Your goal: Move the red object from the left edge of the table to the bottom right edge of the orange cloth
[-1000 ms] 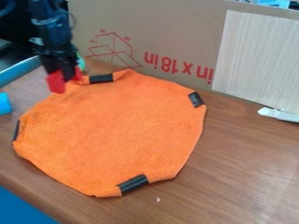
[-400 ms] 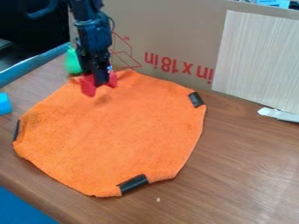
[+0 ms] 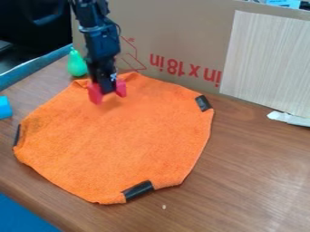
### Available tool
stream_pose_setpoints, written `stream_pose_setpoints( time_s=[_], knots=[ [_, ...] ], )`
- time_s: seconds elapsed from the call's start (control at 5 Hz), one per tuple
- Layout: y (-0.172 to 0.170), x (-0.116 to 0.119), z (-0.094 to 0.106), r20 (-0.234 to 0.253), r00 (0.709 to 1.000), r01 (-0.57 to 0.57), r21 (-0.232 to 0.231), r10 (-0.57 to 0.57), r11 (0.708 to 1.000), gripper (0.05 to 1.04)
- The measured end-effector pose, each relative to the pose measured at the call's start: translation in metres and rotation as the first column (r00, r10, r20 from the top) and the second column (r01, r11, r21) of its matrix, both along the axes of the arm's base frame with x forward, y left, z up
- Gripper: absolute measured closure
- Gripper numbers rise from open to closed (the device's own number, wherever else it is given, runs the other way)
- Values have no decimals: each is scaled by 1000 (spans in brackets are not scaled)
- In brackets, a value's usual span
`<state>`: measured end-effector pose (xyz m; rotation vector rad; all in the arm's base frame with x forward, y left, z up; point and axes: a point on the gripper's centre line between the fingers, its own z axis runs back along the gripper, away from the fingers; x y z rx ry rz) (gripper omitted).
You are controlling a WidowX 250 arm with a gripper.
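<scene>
I have the red object [image 3: 95,93] gripped in my claw [image 3: 107,92], its red showing on either side of me, over the orange cloth [image 3: 121,145] near its 12 o'clock edge. Outside the cloth, a green pear [image 3: 77,64] stands on the surface [image 3: 254,181] at 11 o'clock and a blue thing [image 3: 5,108] lies at 10, while black strips [image 3: 138,190] sit along the cloth's rim at 2, 5 and 9.

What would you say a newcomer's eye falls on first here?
Probably the large orange fabric cloth across the brown wooden table. Next, the bright red object in the black gripper, over the cloth's upper left. A green pear-shaped object stands just behind the cloth.
</scene>
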<state>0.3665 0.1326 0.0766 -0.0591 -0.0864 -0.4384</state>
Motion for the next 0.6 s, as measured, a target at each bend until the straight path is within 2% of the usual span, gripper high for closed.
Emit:
stream_pose_setpoints(
  time_s=[0.4, 0.6],
  knots=[
    [-49, -25, 2, 32, 994, 109, -11, -108, 994, 533],
    [-72, -43, 1, 56, 981, 185, 9, -185, 983, 533]
  ],
)
